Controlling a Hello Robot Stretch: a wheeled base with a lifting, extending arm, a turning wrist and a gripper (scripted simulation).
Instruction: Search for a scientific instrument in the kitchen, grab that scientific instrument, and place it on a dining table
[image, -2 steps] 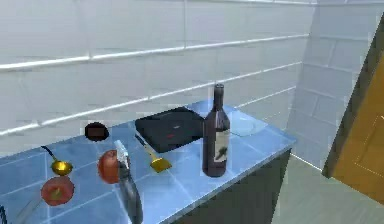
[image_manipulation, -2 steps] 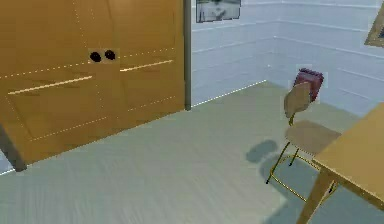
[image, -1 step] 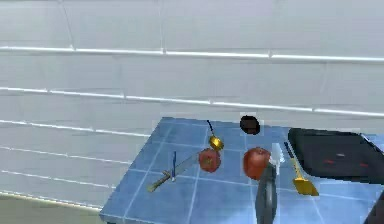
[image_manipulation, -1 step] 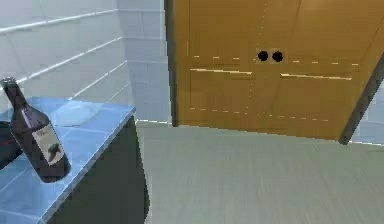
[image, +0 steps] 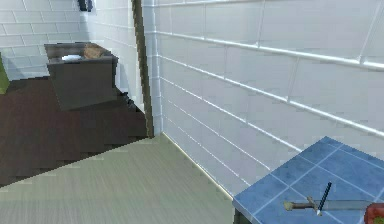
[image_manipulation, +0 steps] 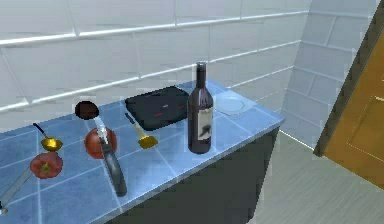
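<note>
Sitting beside dark bottle (image_manipulation: 201, 110), black flat device (image_manipulation: 158, 107)

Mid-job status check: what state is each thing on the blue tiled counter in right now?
Dark glass wine bottle: upright on the blue tiled counter.
Black flat box-shaped device: lying flat beside the wall.
White round plate: lying flat.
Two red round fruits: whole, resting on the counter.
Gold-coloured spatula: lying flat.
Dark slim stick-shaped tool: lying or leaning, cannot tell.
</note>
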